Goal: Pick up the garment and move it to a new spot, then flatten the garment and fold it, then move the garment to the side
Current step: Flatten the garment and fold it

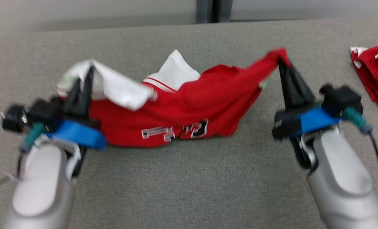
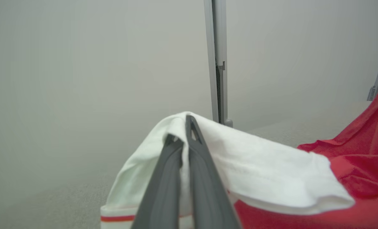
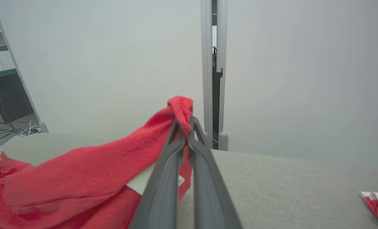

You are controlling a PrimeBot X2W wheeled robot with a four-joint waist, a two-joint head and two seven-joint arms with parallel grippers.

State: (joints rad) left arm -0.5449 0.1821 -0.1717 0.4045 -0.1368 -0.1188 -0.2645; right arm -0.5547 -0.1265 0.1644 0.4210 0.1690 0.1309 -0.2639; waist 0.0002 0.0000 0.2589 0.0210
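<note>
Hangs between two grippers over the middle of a grey table (image 1: pixel 189 190): a red shirt (image 1: pixel 208 101) with white sleeves. Lifted at both ends, sagging in between, and touching the table along the lower edge, where white block lettering shows at 6 o'clock of the cloth.

At 9 o'clock of the shirt, pinched by the left gripper (image 1: pixel 85 74). Closed tight on a fold of white sleeve, with the cloth draped over both dark fingers. In the left wrist view, same grip on the left gripper (image 2: pixel 180 128): white fabric wrapped round the tips, a red stripe at the hem below, red body cloth spreading off toward 4 o'clock.

At 2 o'clock of the shirt, caught by the right gripper (image 1: pixel 282 63). Clamped on a bunched red corner, pulled up and outward so the cloth runs taut back to the middle. In the right wrist view, right gripper (image 3: pixel 185 122) closed with a red nub poking out above the tips and a small white tag beside the fingers.

Well apart, at 3 o'clock near the table's edge: a second red and white bundle (image 1: pixel 375 71), lying flat. At 12 o'clock behind the table, a pale wall split by a grey post (image 1: pixel 209 11).
</note>
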